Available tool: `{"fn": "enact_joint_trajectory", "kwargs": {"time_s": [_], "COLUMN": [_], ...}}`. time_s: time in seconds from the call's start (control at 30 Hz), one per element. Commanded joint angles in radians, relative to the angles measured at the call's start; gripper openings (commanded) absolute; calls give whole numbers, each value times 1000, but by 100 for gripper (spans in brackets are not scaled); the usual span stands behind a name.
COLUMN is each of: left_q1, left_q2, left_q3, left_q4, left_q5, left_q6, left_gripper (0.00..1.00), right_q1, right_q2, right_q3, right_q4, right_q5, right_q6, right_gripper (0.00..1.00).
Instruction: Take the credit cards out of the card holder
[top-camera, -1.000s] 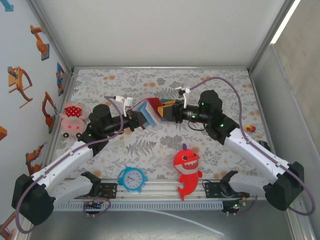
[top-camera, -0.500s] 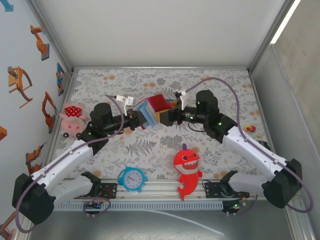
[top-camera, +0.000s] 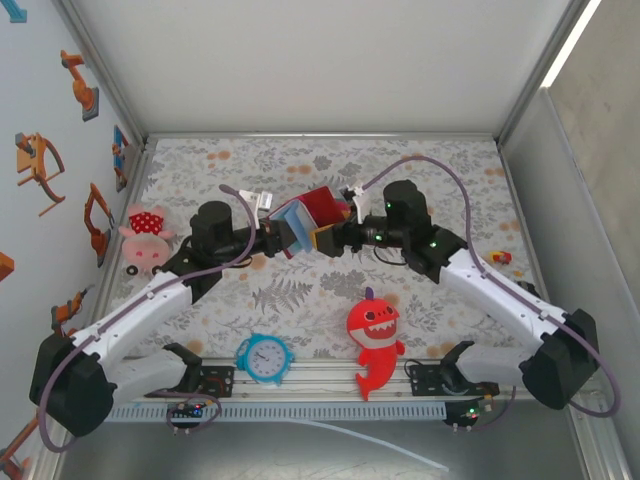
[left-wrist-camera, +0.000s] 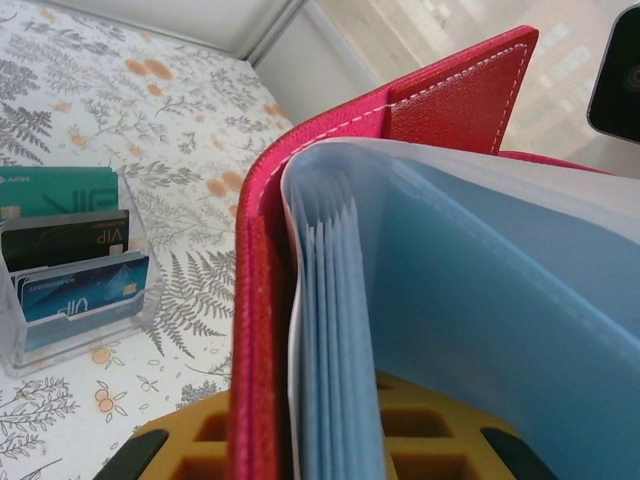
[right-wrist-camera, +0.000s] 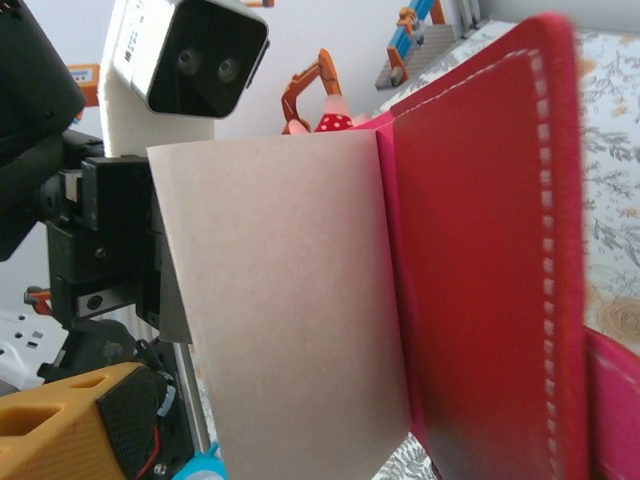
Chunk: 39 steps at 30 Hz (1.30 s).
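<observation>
The card holder (top-camera: 308, 214), a dark red wallet with pale blue-grey pockets, hangs opened above the middle of the table. My left gripper (top-camera: 284, 240) is shut on its spine end; the red cover (left-wrist-camera: 262, 300) and blue pockets (left-wrist-camera: 340, 330) rise between its orange fingers (left-wrist-camera: 190, 440). My right gripper (top-camera: 324, 238) faces it from the right, open. One of its orange fingers (right-wrist-camera: 60, 425) stands far left of a pale leaf (right-wrist-camera: 290, 300) and the red flap (right-wrist-camera: 480, 280). Three credit cards (left-wrist-camera: 70, 250) in teal, dark and blue stand in a clear tiered stand (left-wrist-camera: 10, 330) on the table.
A red shark toy (top-camera: 375, 335) and a blue alarm clock (top-camera: 265, 357) lie near the front edge. A pink plush (top-camera: 145, 235) sits at the left wall, and a small red-yellow object (top-camera: 500, 258) at the right. Enclosure walls ring the flowered mat (top-camera: 300, 290).
The right gripper's jaws have spread wide and it has sunk a little. The red flap has swung up. The left arm has shifted slightly right, still gripping.
</observation>
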Motion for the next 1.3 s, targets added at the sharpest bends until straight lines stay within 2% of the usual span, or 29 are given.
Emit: {"fn": "enact_joint_trajectory", "kwargs": {"time_s": [0.0, 0.33, 0.57, 0.83, 1.0, 1.17, 1.27], "left_q1": [5, 3, 0, -4, 1, 25, 52], "left_q2": [3, 9, 3, -28, -40, -51, -59], "left_q3": [44, 43, 36, 22, 32, 54, 94], "left_q4": [23, 29, 70, 92, 17, -113, -272], "left_q5": [6, 11, 49, 73, 51, 43, -9], "left_q6": [-22, -29, -29, -19, 3, 34, 56], "left_gripper": [0, 0, 0, 0, 0, 0, 0], "right_q1": [16, 46, 46, 43, 41, 40, 38], "right_q2": [32, 92, 115, 99, 75, 34, 3], "right_q3": [48, 101, 128, 122, 114, 95, 88], "right_q4": [-27, -85, -143, -152, -146, -160, -188], "right_q5": [30, 108, 228, 331, 329, 365, 409], "right_q6": [-26, -50, -38, -20, -14, -11, -8], "right_gripper": [86, 84, 69, 62, 63, 73, 77]}}
